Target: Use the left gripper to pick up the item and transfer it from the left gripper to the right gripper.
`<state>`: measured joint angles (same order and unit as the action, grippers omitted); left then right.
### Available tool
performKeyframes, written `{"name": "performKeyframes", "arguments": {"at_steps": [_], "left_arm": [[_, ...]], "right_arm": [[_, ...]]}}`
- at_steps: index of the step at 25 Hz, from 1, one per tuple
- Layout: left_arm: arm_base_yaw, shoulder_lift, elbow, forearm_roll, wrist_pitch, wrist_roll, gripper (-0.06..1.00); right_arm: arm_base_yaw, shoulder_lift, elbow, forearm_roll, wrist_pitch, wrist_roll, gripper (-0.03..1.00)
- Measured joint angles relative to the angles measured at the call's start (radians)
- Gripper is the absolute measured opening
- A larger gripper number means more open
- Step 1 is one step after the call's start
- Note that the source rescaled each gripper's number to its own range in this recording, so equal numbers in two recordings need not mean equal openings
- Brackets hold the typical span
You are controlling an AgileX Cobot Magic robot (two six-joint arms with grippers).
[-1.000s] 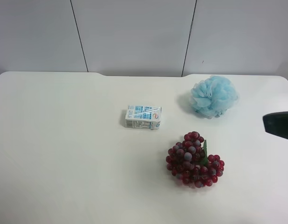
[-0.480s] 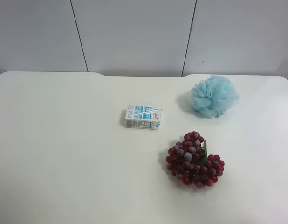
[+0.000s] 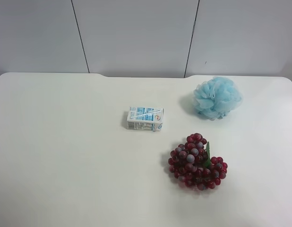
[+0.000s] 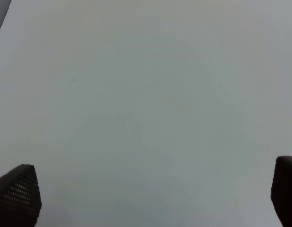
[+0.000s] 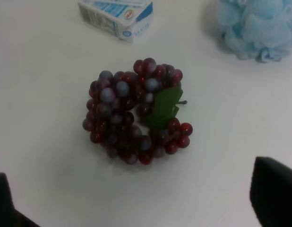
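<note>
The bunch of dark red-purple grapes (image 3: 197, 161) with a small green leaf lies on the white table (image 3: 65, 156), right of centre. It also shows in the right wrist view (image 5: 136, 113), ahead of and between the spread black fingertips (image 5: 273, 194) of my right gripper (image 5: 136, 203), which is open and empty, some way short of the grapes. My left gripper (image 4: 150, 194) is open and empty over bare table; its fingertips (image 4: 18, 194) show at the view's corners. Neither arm shows in the exterior high view.
A small white-blue carton (image 3: 145, 118) lies near the table's middle, up-left of the grapes; it shows in the right wrist view too (image 5: 118, 13). A light blue mesh bath puff (image 3: 216, 97) sits at the back right, also in the right wrist view (image 5: 259, 26).
A black arm end that showed at the exterior high view's right edge one second ago has withdrawn out of that view. The grapes, carton and puff have not moved.
</note>
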<state>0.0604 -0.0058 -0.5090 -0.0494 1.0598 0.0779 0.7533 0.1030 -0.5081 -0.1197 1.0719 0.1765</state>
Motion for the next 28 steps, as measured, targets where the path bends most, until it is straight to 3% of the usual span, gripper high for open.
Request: {"name": "performKeyframes", "arguments": {"at_steps": [4,6,16,19,22,28], "left_arm": [[0.000,0.000,0.000,0.000,0.000,0.000,1.00],[0.000,0.000,0.000,0.000,0.000,0.000,1.00],[0.000,0.000,0.000,0.000,0.000,0.000,1.00],[0.000,0.000,0.000,0.000,0.000,0.000,1.00],[0.000,0.000,0.000,0.000,0.000,0.000,1.00],[0.000,0.000,0.000,0.000,0.000,0.000,1.00]], "right_arm": [[-0.002,-0.004,0.000,0.000,-0.004,0.000,1.00],[-0.045,-0.028,0.000,0.000,-0.005,0.000,1.00],[-0.533,-0.105,0.000,0.002,-0.008,0.000,1.00],[-0.639,-0.105,0.000,0.002,-0.008,0.000,1.00],[-0.687,-0.105,0.000,0.002,-0.009,0.000,1.00],[-0.692,-0.105,0.000,0.004,-0.009,0.000,1.00]]}}
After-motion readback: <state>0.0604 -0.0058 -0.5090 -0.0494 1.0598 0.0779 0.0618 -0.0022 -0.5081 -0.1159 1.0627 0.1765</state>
